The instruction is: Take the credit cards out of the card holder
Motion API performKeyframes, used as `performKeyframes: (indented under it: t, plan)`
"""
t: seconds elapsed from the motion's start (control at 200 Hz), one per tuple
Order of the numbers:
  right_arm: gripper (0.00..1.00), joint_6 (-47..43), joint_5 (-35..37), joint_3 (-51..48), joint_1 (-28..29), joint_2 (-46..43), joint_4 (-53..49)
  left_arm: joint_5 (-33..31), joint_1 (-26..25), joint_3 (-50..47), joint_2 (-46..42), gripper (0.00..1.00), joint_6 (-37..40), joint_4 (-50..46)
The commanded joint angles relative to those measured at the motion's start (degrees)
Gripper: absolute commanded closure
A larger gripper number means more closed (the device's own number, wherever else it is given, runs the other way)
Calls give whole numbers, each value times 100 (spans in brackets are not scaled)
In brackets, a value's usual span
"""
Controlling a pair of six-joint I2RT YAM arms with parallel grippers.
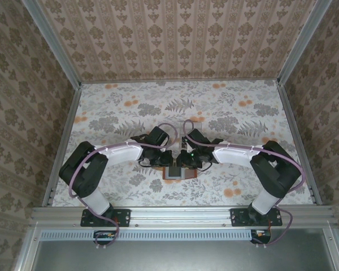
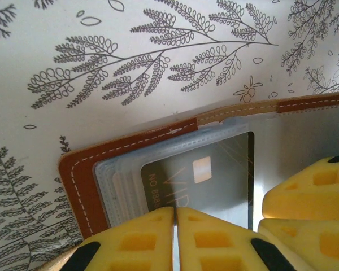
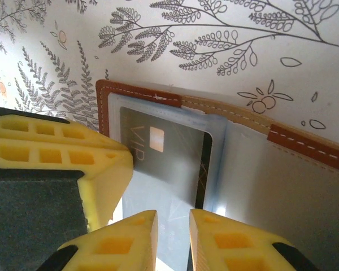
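Peering down from the top camera, I can barely make out the small brown leather bifold card holder (image 1: 179,173), because both wrists crowd over it near the front middle of the table. It lies open on the leaf-printed tablecloth (image 2: 158,34), its lower part cut off behind yellow fingers (image 2: 214,240) in both wrist views. One dark credit card (image 2: 206,172) sits in a clear sleeve (image 2: 116,180) near one end of the holder, its lettering partly readable and its lower edge hidden. Pale layers around it could be sleeve or card; I cannot tell. Both arms fold inward, elbows out. The left gripper (image 2: 175,217) is clenched to a hairline slit over the card's edge. The right gripper (image 3: 173,220) stands parted just beside it.
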Motion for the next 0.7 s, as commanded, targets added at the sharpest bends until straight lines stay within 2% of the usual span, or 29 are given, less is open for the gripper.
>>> performKeyframes:
  t: [0.0,0.315,0.695]
  plan:
    - [78,61,-132,-76,-30,160,96,45,-16,-39,104,90,-56,-57]
    - [78,34,-76,-92,-39,290,92,49,-22,-19,126,90,-48,-90]
    - [78,-198,482,7,-39,81,-597,-113,-12,8,38,89,47,-314]
